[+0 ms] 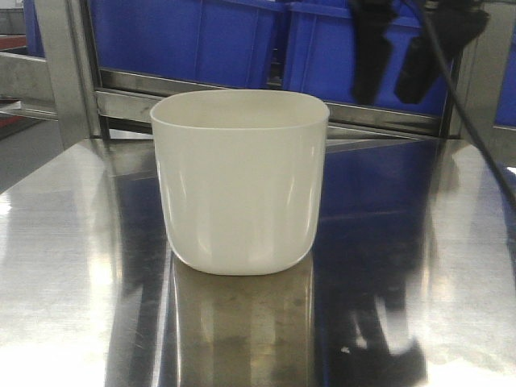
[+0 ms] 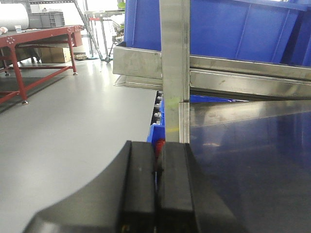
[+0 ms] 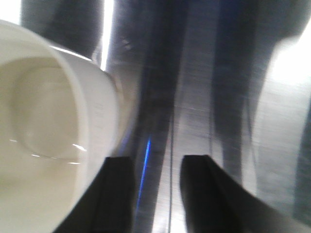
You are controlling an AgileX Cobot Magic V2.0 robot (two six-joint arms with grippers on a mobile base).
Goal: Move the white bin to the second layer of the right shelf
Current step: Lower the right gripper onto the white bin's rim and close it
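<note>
In the front view, the white bin (image 1: 240, 181), a glossy cream plastic tub with rounded-square walls tapering to a curved base, stands upright mid-worktop, mirrored in the polished steel worktop (image 1: 64, 266). Behind it, blue crates (image 1: 193, 40) sit above a steel rack rail (image 1: 129, 85). The right gripper (image 1: 387, 93) hangs above the worktop's back right part, apart from the bin, with a black cable (image 1: 476, 129) trailing down.

The left wrist view shows the left gripper (image 2: 158, 194) with its matte black fingers pressed together, holding nothing, by a steel post (image 2: 174, 63). Grey floor (image 2: 63, 121) and a red-framed table (image 2: 34, 39) lie beyond.

The right wrist view is blurred. The right gripper's fingers (image 3: 119, 189) are spread with only bare brushed steel between them. The bin's rim lies just beside the left one, and I cannot tell whether they touch.
</note>
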